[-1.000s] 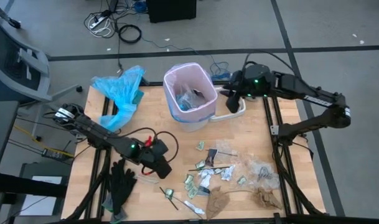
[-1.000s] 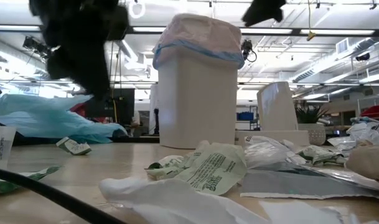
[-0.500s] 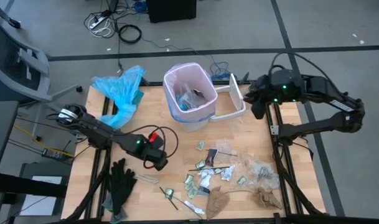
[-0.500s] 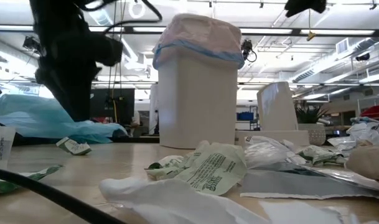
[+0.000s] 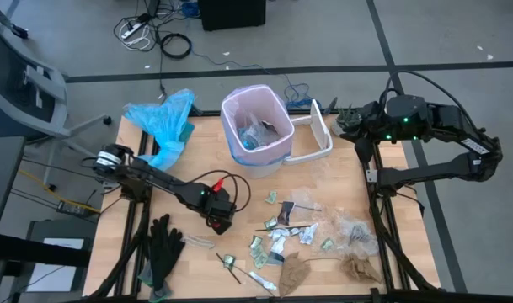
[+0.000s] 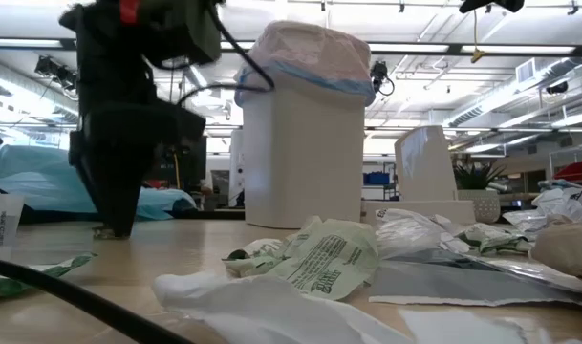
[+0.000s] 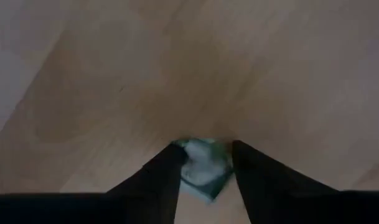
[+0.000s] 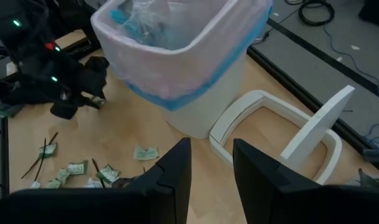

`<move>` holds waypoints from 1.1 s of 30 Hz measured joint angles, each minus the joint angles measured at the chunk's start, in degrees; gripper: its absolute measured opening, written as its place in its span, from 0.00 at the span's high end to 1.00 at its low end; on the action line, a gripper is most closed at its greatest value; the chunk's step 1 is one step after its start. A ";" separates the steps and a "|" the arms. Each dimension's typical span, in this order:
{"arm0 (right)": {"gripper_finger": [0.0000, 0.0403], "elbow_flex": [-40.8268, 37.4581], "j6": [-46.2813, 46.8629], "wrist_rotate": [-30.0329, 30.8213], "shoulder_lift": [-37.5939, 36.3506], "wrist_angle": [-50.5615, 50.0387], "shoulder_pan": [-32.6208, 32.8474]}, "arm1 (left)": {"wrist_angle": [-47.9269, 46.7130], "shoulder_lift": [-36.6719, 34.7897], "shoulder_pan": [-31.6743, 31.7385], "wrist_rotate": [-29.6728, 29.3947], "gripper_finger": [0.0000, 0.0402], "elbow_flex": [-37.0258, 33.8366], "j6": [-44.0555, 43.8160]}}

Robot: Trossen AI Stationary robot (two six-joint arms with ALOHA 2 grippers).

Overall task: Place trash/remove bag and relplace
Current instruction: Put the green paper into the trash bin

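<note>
- i read no brand or label: the printed wrappers [image 6: 321, 260] in front of the low camera carry green print too small for me to make out, and a white tag at that view's edge has lettering i cannot read.
- my left gripper [image 5: 220, 217] is down at the table [image 5: 239, 198], near the black gloves [image 5: 165, 246]. in its wrist view the fingers [image 7: 158, 180] stand apart on either side of a small greenish scrap [image 7: 201, 167]; they look to be touching it, but i cannot tell if they have clamped yet.
- my right gripper [image 5: 347, 123] is raised at the table's far right edge, beyond the white bin lid [image 5: 315, 139]. its fingers [image 8: 170, 177] stand apart with nothing between them.
- the bag [image 5: 254, 126], pale pink with a blue drawstring band, lines the white bin [image 6: 303, 153] at the far middle of the table and folds over its rim, with clear film and scraps already inside.
- the rest of the trash [image 5: 311, 231] is spread over the near right of the table: wrappers, clear film, brown paper pieces [image 5: 294, 271] and thin black utensils [image 5: 228, 265].
- a light-blue plastic bag [image 5: 163, 126] lies at the far left corner.
- in the low view the left arm's dark bulk blocks much of the left side.
- surface: pale wood boards on a black frame. room: grey floor with dark lines, loose cables [image 5: 155, 34] beyond the table, ceiling strip lights in the low view.
</note>
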 joint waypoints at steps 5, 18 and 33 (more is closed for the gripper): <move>0.74 0.00 0.01 -0.01 0.04 -0.01 -0.01 | 1.55 1.10 -0.11 1.59 0.88 0.31 -0.04; 0.76 -8.34 8.66 -5.13 0.43 -12.12 1.15 | -5.52 -6.82 -0.12 1.46 0.96 14.61 5.39; 0.75 -39.46 23.50 -19.42 -0.79 20.68 12.20 | -21.50 -7.10 6.64 -9.61 0.96 46.25 26.39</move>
